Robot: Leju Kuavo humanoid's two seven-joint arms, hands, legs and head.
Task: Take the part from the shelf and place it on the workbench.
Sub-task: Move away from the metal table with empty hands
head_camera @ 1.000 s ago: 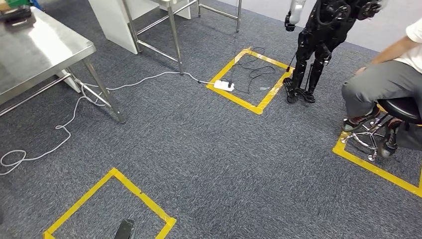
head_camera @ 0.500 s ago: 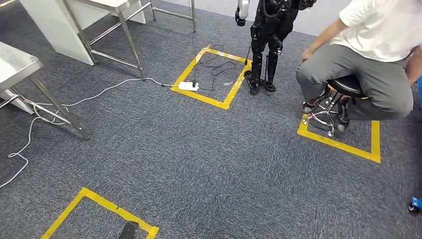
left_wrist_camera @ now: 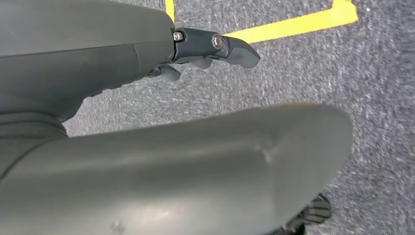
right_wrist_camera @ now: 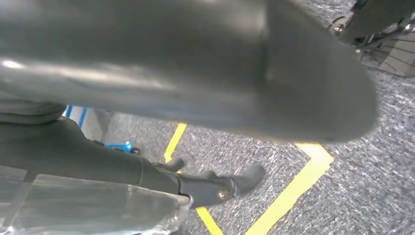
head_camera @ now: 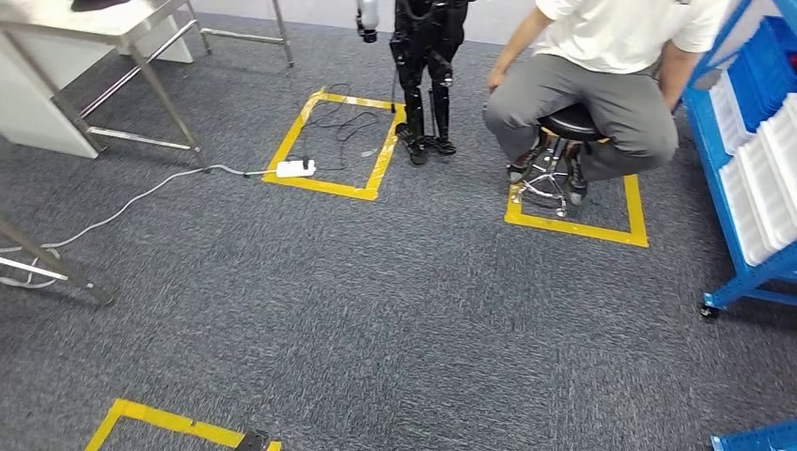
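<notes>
A blue shelf rack point(head_camera: 728, 141) with white bins point(head_camera: 752, 202) stands at the right edge of the head view; the bins are too far off to make out a part in them. A steel workbench point(head_camera: 103, 21) stands at the far left. My left hand point(left_wrist_camera: 195, 127) hangs over grey carpet, its dark fingers point(left_wrist_camera: 220, 46) stretched out and holding nothing. In the right wrist view my right hand point(right_wrist_camera: 205, 88) also hangs above the carpet, fingers point(right_wrist_camera: 225, 188) loosely extended with nothing in them.
A person point(head_camera: 611, 56) sits on a wheeled stool point(head_camera: 564, 127) beside the shelf. A black humanoid robot point(head_camera: 425, 66) stands at the right edge of a yellow tape square with a white power strip point(head_camera: 294, 168) and cable. A table leg point(head_camera: 47, 263) crosses at left.
The camera has swung right: tables, tape squares and the person slid left in the picture, and the blue shelf has come into view. My hands still hang with nothing in them.
</notes>
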